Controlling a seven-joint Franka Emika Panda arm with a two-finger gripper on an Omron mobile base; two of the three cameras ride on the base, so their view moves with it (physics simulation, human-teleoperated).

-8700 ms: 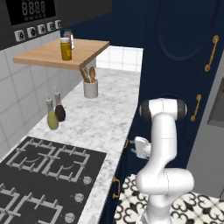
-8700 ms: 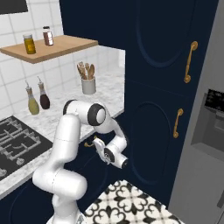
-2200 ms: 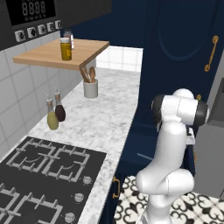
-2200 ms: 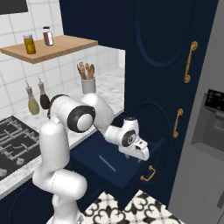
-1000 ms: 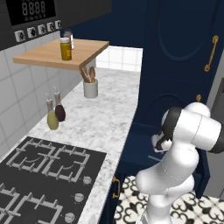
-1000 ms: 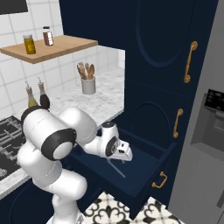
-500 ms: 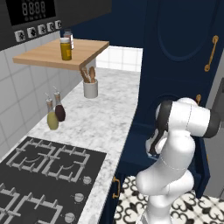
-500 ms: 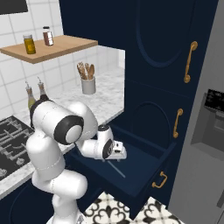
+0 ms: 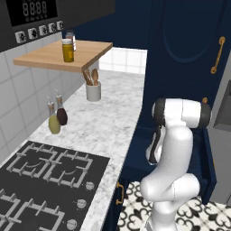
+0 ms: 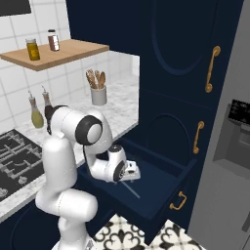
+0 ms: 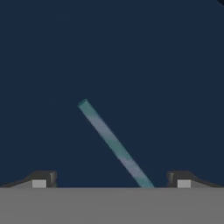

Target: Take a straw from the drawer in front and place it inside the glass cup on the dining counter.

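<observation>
The navy drawer (image 10: pixel 166 193) with a gold handle stands pulled out below the worktop. On its floor lies a thin straw (image 10: pixel 130 188); in the hand view the straw (image 11: pixel 114 144) is teal and grey and runs slantwise from the middle down to the right. My gripper (image 10: pixel 131 174) hangs low inside the drawer, just above the straw. In the hand view my gripper (image 11: pixel 111 180) is open, its two fingertips (image 11: pixel 42 179) wide apart on either side of the straw's near end, with nothing between them gripped. The glass cup and the dining counter are out of view.
The marble worktop (image 9: pixel 108 122) at left carries a black gas hob (image 9: pixel 40 180), two oil bottles (image 9: pixel 57 118) and a utensil pot (image 9: pixel 93 90). A wooden shelf (image 9: pixel 63 56) holds jars. Tall navy cabinet doors (image 10: pixel 185 73) rise behind the drawer, and a grey fridge (image 10: pixel 229 146) stands at right.
Over several seconds the drawer has been pulled out. In the last second the arm folded back and the hand dropped lower into the drawer over the straw, jaws staying wide.
</observation>
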